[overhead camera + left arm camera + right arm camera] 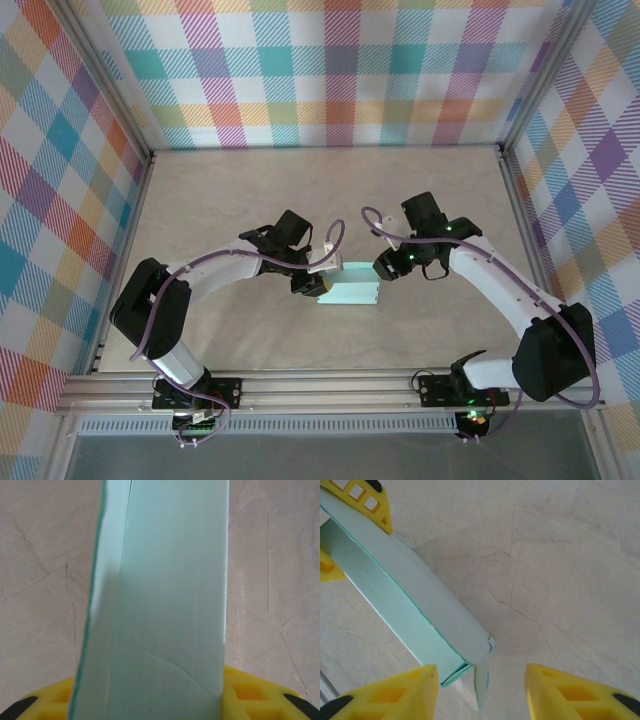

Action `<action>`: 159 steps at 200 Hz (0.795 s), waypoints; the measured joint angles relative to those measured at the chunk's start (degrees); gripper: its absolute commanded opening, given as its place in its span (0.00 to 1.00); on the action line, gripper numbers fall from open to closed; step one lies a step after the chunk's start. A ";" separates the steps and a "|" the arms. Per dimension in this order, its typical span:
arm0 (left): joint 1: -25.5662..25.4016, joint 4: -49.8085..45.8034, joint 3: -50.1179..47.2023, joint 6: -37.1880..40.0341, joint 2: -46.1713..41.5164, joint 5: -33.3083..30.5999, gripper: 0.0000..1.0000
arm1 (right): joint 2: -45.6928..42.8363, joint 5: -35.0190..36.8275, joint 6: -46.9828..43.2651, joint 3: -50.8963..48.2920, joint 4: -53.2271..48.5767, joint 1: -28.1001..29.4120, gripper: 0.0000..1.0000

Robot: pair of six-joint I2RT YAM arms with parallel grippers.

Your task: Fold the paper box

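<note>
Pale marbled table [560, 570] lies under both arms. Your left gripper [152, 700] is clamped across the paper box [420, 615], with a yellow finger [370, 500] on each long face. Your right gripper [480, 680] has its jaws apart at the box's other end, where a small flap [482, 685] hangs loose. One tip may be touching that corner, but you can't be sure. The box sits mid-table between the arms, with checked walls [330, 60] around.

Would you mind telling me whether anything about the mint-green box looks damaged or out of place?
Yes. On the pale mint-green paper box, the end flap by the right gripper sticks out untucked. A curved crease also wrinkles one panel in the left wrist view.
</note>
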 measured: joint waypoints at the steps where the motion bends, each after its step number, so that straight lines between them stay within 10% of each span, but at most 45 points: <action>1: 0.00 0.02 0.00 0.00 0.00 0.00 0.34 | -0.04 0.00 0.00 0.00 -0.02 0.00 0.48; 159: 0.00 -0.04 0.31 0.17 0.33 0.02 0.35 | 0.61 0.50 -0.68 -0.13 -0.42 0.22 0.23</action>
